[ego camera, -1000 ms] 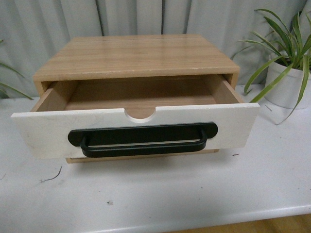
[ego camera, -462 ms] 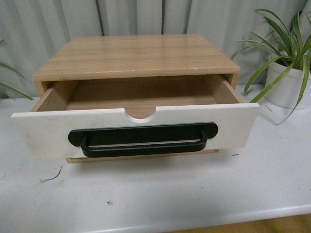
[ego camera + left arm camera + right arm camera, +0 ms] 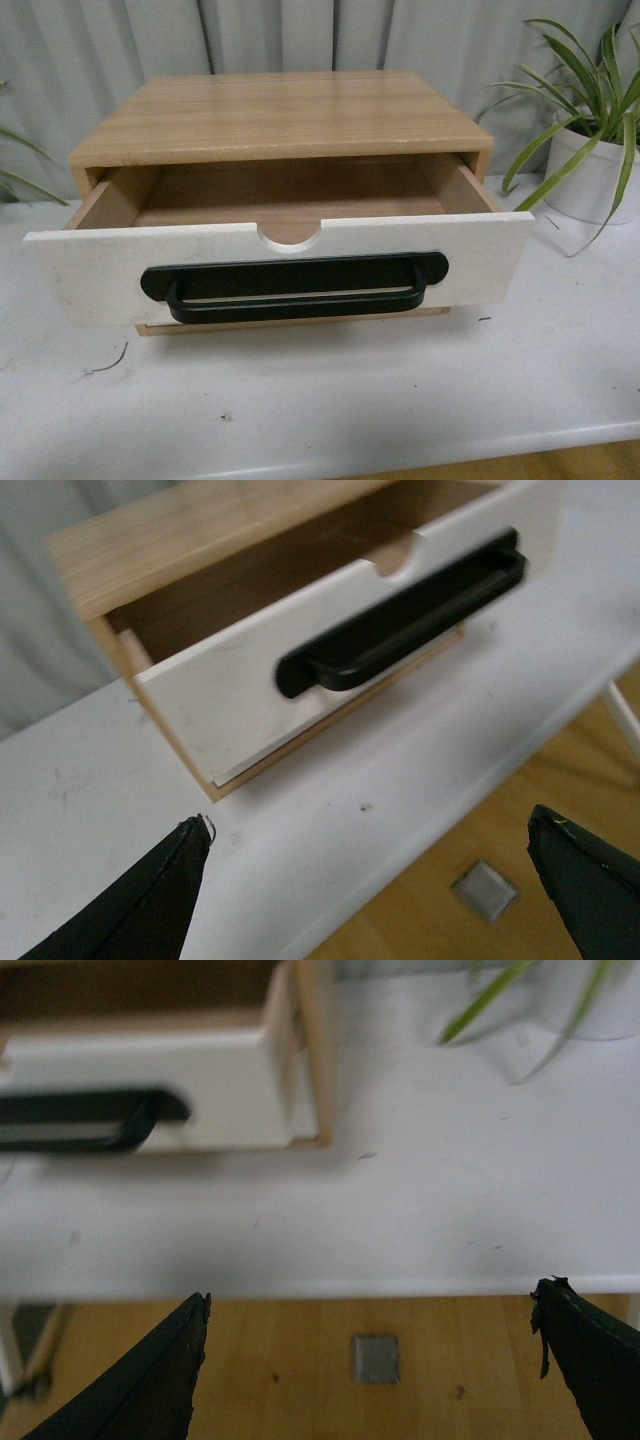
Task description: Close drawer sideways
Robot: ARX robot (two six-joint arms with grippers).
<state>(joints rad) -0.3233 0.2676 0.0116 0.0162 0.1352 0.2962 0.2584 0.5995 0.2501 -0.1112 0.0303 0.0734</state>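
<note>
Drawer [image 3: 90,270] partly pulled out, closing not begun; left gripper [image 3: 368,825] and right gripper [image 3: 372,1295] gape wide, empty.

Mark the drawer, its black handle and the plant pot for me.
drawer [image 3: 480,255]: front view, white front panel right of the handle.
black handle [image 3: 295,272]: front view, middle of its black plate.
plant pot [image 3: 585,195]: front view, white side wall.
</note>
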